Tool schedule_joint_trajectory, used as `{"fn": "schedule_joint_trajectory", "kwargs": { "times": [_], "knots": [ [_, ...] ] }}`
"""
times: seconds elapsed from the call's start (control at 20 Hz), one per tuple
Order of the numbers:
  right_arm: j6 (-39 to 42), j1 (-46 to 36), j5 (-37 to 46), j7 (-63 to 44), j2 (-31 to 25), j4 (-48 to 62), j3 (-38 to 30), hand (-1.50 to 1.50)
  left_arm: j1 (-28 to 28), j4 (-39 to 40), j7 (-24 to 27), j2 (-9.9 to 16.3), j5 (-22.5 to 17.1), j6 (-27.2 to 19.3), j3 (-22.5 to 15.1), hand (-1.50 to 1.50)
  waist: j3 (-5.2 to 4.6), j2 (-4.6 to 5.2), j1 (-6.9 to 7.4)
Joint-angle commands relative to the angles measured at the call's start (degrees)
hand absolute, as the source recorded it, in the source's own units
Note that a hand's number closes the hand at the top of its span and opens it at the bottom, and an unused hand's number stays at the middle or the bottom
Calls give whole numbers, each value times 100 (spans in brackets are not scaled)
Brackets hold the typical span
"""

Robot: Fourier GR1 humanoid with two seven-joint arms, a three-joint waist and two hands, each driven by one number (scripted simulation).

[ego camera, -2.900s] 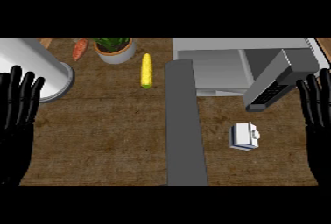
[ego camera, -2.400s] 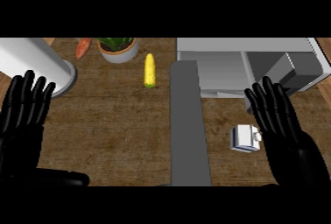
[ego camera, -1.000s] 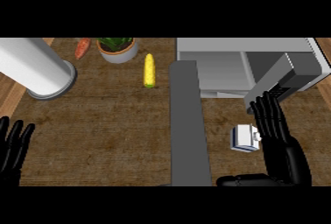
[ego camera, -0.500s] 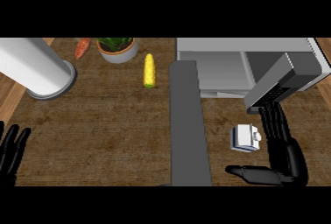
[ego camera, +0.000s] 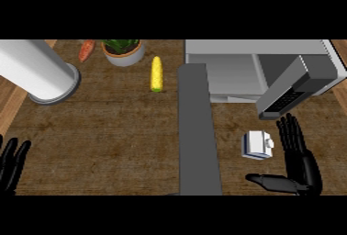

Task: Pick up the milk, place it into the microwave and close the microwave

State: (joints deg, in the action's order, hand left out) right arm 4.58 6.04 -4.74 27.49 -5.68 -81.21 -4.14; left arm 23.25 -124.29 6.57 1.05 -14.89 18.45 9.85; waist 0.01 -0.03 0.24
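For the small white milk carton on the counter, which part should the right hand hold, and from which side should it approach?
Grip the small white milk carton across its flat side walls, coming from its right, where the open right hand already stands with the thumb spread below. The carton's boxy shape probably suits fingers on one wall and thumb on the opposite one; the grey strip lies to its left.

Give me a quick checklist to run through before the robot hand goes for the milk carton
1. Right robot hand open, fingers straight, thumb spread: ok.
2. Milk carton on the counter, just left of the right robot hand's fingers, not yet enclosed: ok.
3. Microwave door swung open, cavity showing: ok.
4. Door hangs near the carton and hand; lift path may be tight: cannot tell.
5. Left robot hand open at the lower left edge, out of the way: ok.
6. Corn cob and potted plant sit far left of the path: ok.
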Motion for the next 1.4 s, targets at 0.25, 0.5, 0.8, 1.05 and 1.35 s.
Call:
{"fn": "schedule_joint_trajectory", "kwargs": {
  "times": [0.25, 0.5, 0.8, 1.05, 1.35],
  "knots": [
    [198, -611, 435, 1216, -113, 1662, -120, -150, -131, -189, -377, -26, -138, 65, 42, -150, 2, 5, 16],
    [373, -456, 269, 972, -273, 1297, -215, -150, 264, -424, -193, -101, -252, 151, 152, -150, -1, -4, -2],
    [-9, -1679, 306, 1402, -447, 3059, -765, -150, 259, -243, -91, -2, -266, 283, 252, -150, 1, 5, 30],
    [-853, -1801, 756, 1834, -357, 3814, -786, -150, 83, -260, -152, -102, -82, 149, 65, -150, 2, 9, 26],
    [-371, -2345, 712, 3069, -771, 5843, -1151, -150, 175, -250, -158, -103, -83, 260, 72, -150, 11, 28, 79]
  ]
}}
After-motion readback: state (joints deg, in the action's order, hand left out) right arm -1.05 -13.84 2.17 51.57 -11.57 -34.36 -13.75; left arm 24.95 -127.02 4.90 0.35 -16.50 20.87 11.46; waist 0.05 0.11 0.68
